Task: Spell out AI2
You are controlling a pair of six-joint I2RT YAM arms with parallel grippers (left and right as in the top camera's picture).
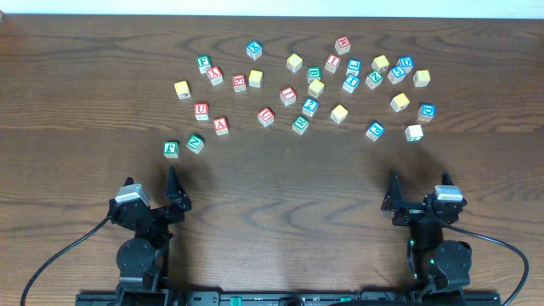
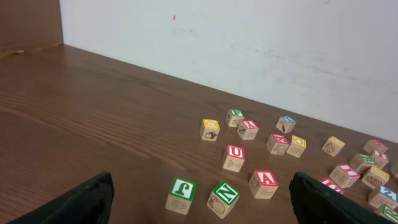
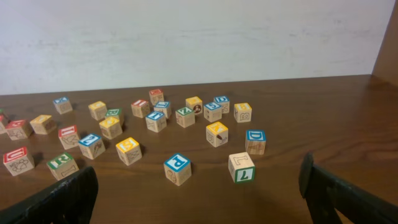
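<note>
The red "A" cube (image 1: 220,125) lies at the left of the scatter, and the left wrist view shows it as the "A" cube (image 2: 263,183) ahead and to the right. A red cube that looks like the "I" (image 1: 332,62) sits far back in the middle. A blue cube that may be the "2" (image 1: 309,106) lies mid-scatter; its character is too small to read for sure. My left gripper (image 1: 151,189) (image 2: 202,199) and right gripper (image 1: 419,191) (image 3: 199,193) stand open near the front edge, nothing between their fingers.
Green "J" (image 2: 181,195) and "N" (image 2: 223,199) cubes lie just ahead of the left gripper. A blue "P" cube (image 3: 177,168) and a green "7" cube (image 3: 241,167) lie ahead of the right. Several other letter cubes crowd the back; a white wall (image 3: 199,37) stands beyond.
</note>
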